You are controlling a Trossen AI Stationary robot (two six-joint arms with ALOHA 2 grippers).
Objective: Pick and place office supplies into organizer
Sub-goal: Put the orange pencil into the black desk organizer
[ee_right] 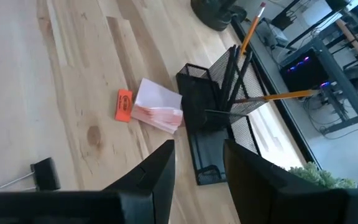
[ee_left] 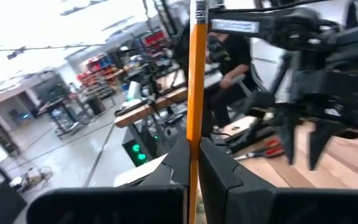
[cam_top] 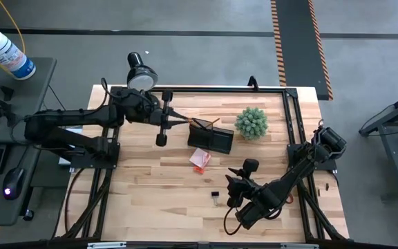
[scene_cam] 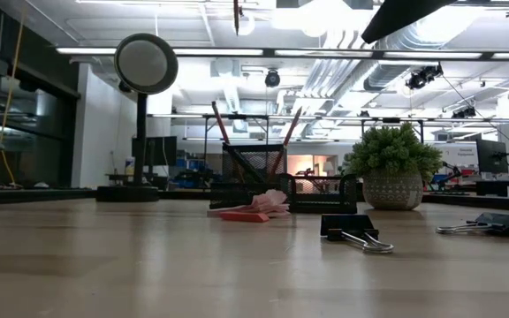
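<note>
The pencil, clamped in the left gripper's jaws, hangs upright with the organizer well below it; the right gripper's jaws stand apart, farther off.

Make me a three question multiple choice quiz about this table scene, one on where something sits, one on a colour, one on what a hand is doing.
1. Where does the pink sticky-note pad lie?
A. inside the black mesh organizer
B. on the wooden table beside the organizer
C. under the round black desk lamp

2. What colour is the small flat eraser next to the pad?
A. orange
B. blue
C. white

3. What is the left hand doing?
A. hanging open and empty
B. gripping a binder clip
C. closed on a thin orange-yellow pencil

Answers: 1 B, the right wrist view shows the pad on bare wood against the organizer's side. 2 A, it shows orange on the wood there. 3 C, the left wrist view shows the pencil clamped between the two fingers.
</note>
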